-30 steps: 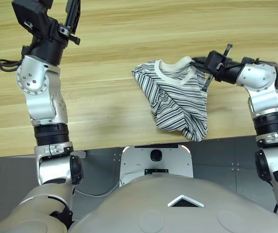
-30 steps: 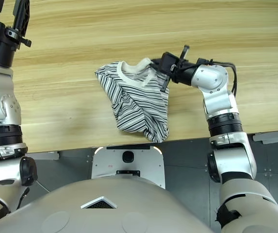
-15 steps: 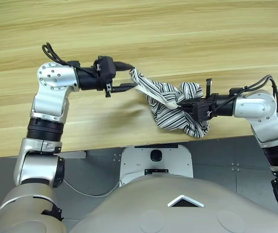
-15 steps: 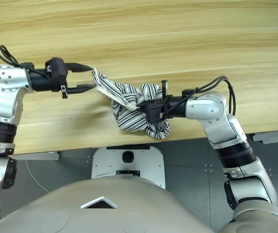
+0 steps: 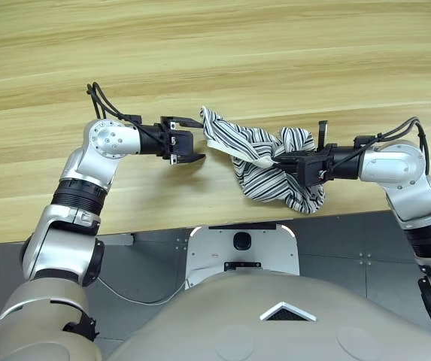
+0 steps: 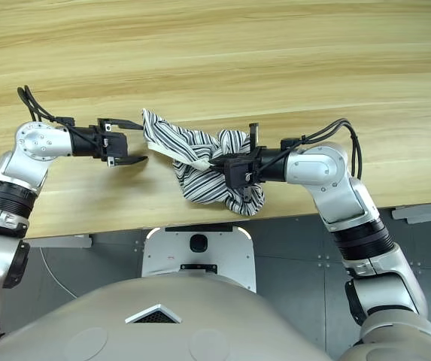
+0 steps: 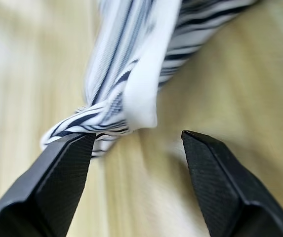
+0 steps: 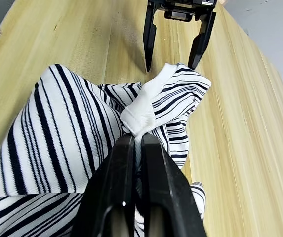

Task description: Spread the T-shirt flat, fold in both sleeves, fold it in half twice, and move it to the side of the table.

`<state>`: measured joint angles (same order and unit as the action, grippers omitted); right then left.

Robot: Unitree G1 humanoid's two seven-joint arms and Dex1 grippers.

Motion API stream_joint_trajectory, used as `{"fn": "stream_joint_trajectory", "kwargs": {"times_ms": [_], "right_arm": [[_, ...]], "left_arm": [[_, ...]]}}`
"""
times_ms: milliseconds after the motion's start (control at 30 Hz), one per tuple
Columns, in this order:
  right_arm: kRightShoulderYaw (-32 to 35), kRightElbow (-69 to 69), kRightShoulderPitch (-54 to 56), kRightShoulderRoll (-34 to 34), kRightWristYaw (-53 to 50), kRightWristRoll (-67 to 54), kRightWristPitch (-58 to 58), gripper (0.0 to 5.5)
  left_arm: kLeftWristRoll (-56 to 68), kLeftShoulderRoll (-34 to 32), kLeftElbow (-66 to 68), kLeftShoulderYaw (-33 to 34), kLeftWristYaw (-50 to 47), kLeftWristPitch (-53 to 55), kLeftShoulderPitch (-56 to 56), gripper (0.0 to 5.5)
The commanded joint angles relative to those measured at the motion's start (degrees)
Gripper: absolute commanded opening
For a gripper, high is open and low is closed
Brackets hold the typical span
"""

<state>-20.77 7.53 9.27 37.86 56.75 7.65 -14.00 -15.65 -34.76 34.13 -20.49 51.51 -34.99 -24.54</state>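
T-shirt [image 5: 271, 169] is seen bunched and twisted, not spread, on the wooden surface [image 5: 275, 53]. It is placed right of centre, and its lowest fold reaches the near edge. The long axis is judged to run diagonally, from a drawn-out corner at the far left down to the heaped bulk at the near right. That drawn-out corner is pointed at the left gripper [image 5: 200, 141]. A white ribbed band is seen running along the stretched part.

Right gripper [image 5: 279, 158] is held low over the surface, aimed leftward into the cloth. Its fingers [image 8: 121, 187] are pressed together on the white ribbing, and the striped fabric is gathered around the pinch point.

Left gripper is held slanting down just left of the shirt, aimed rightward at the drawn-out corner. Its fingers [image 7: 62, 177] are set wide apart and nothing is gripped. In the left wrist view the cloth corner is seen just beyond the tips, close against one of them. Contact there cannot be confirmed.
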Motion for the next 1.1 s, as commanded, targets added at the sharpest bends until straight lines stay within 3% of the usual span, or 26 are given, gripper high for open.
{"fn": "stream_joint_trajectory", "kwargs": {"times_ms": [33,267,600,700,833,1100], "right_arm": [[-0.1,-0.4,0.7,-0.5,-0.6,-0.1,0.8,0.10],[-0.3,-1.6,1.7,-1.1,-0.9,0.1,0.8,0.10],[-0.9,-2.6,2.6,-2.1,-1.2,0.2,0.5,0.10],[-0.8,-2.3,2.4,-2.2,-1.3,0.1,0.7,0.10],[-0.8,-2.1,2.5,-2.4,-1.3,0.0,0.9,0.10],[-0.6,-2.5,2.6,-2.9,-1.8,-0.1,1.0,0.10]], "left_arm": [[-7.2,0.5,3.3,-1.0,-10.3,-7.2,-3.1,3.26],[-17.2,-1.5,8.5,-2.7,-24.2,-16.8,-5.5,3.26],[-20.2,-2.8,11.2,-3.9,-29.5,-19.9,-7.1,3.26],[-21.2,-1.9,13.0,-5.2,-30.6,-20.4,-8.1,2.80],[-22.3,-1.5,14.8,-6.8,-31.1,-20.9,-8.9,2.80],[-23.1,-1.4,15.2,-8.2,-33.2,-23.3,-9.7,1.44]]}}
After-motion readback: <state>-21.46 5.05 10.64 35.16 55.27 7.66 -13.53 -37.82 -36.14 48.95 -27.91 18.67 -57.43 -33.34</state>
